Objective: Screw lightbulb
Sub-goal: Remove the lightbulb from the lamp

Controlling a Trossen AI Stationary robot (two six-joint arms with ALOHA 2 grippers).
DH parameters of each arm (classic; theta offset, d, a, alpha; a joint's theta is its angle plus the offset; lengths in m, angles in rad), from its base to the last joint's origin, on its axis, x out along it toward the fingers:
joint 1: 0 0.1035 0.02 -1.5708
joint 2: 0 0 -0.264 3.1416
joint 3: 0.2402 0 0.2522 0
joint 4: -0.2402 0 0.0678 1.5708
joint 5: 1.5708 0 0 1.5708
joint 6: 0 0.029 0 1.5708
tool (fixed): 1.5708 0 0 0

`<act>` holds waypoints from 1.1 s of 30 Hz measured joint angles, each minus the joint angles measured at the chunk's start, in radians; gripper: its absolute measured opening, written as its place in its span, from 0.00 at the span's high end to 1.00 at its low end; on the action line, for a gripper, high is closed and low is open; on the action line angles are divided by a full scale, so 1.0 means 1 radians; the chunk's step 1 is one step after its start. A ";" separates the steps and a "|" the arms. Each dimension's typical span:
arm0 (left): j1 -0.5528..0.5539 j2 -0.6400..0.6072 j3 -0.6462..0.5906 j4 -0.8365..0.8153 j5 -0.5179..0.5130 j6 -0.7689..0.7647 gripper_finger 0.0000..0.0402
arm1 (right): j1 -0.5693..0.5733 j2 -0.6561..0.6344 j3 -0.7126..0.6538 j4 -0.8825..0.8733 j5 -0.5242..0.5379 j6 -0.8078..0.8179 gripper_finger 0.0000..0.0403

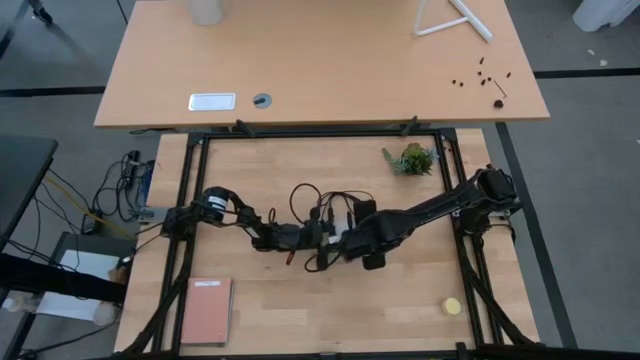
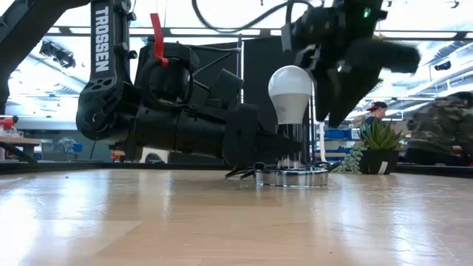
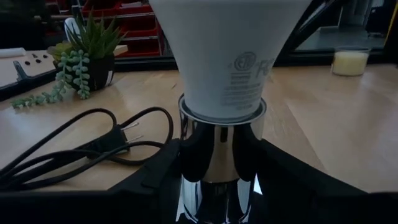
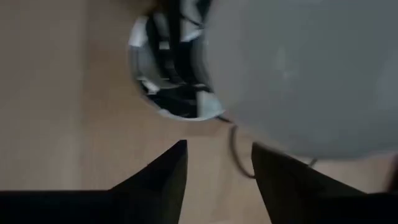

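The white lightbulb stands upright with its narrow end in the chrome socket, whose round base rests on the table. My left gripper lies level just above the table and is shut on the socket below the bulb. My right gripper hangs beside the bulb's top, on the side away from my left arm. Its fingers point down, open and empty. In the right wrist view the bulb shows large, beyond and to one side of the open fingers. My left gripper pinches the socket's upright chrome tube between its two fingers, just below the bulb's neck. The fingers come in level from the table's left side and lie across the tube. The socket stands upright with its base on the table.
The socket's black cord loops on the table behind the socket. A small potted plant stands at the far right, a yellow candle in a glass stands at the near right and a reddish notebook at the near left. A person shows beyond the table.
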 joint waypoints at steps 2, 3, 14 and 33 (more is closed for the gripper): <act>0.000 0.000 0.000 0.000 0.004 0.025 0.54 | -0.008 -0.026 0.006 -0.010 -0.035 0.016 0.49; 0.000 0.000 0.000 -0.001 0.008 0.029 0.54 | -0.014 -0.039 0.013 -0.019 -0.043 0.036 0.46; -0.006 -0.001 -0.001 0.003 0.052 0.104 0.54 | -0.020 -0.100 0.051 0.048 -0.098 0.664 0.16; -0.007 0.000 -0.001 0.000 0.031 0.053 0.54 | 0.005 -0.017 0.052 0.090 -0.030 0.985 0.09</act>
